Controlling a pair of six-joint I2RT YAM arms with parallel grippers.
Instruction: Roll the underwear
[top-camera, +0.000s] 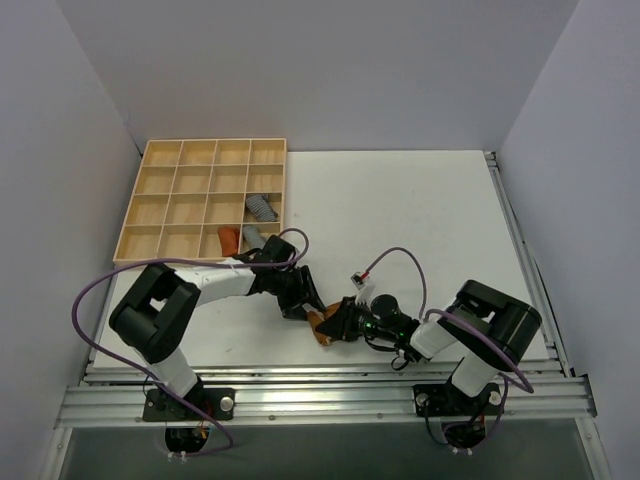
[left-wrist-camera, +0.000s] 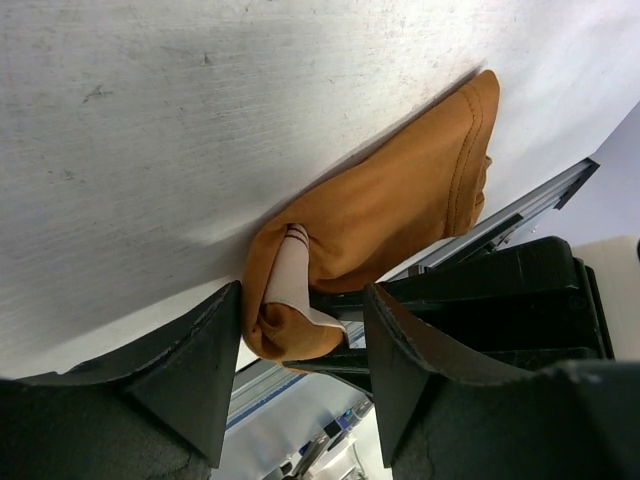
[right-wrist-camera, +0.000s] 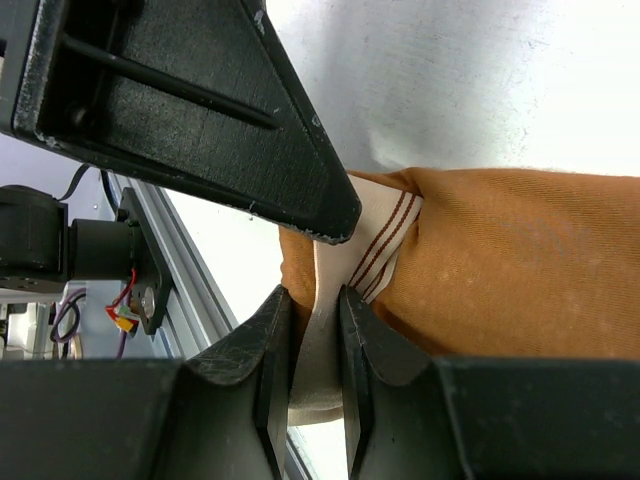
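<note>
Underwear (top-camera: 322, 330) lies close to the near edge of the worktop (top-camera: 400, 220), about mid-width, between the two grippers. It is well apart from the compartment tray (top-camera: 132, 215) at the far left corner.

Right gripper (right-wrist-camera: 312, 300): jaws clenched on the pale striped band (right-wrist-camera: 365, 245), with only a thin fold of it between the fingers (right-wrist-camera: 272, 370). Judged purpose is to anchor the band end so the turn already made does not spring loose.

Left gripper (left-wrist-camera: 302, 295): jaws spread, straddling the curled end, where the band (left-wrist-camera: 290, 275) tucks into the caramel fabric (left-wrist-camera: 390, 210). One finger (left-wrist-camera: 190, 370) sits just beside the curl. No squeeze is visible, so I read it as not gripping. It looks placed to take over or push the roll along.

The remaining fabric lies flat on the worktop, stretching away from the curl. Rolling appears only begun.

Hard to make out:
- From above, both grippers cover most of the garment and only a sliver of brown shows.
- The number of turns in the curl cannot be told.
- The right wrist view cuts off the garment's flat end.
- In the left wrist view the right gripper's dark body (left-wrist-camera: 480, 300) hides the far side of the curl.
- It is unclear whether the left finger on that side touches cloth.
</note>
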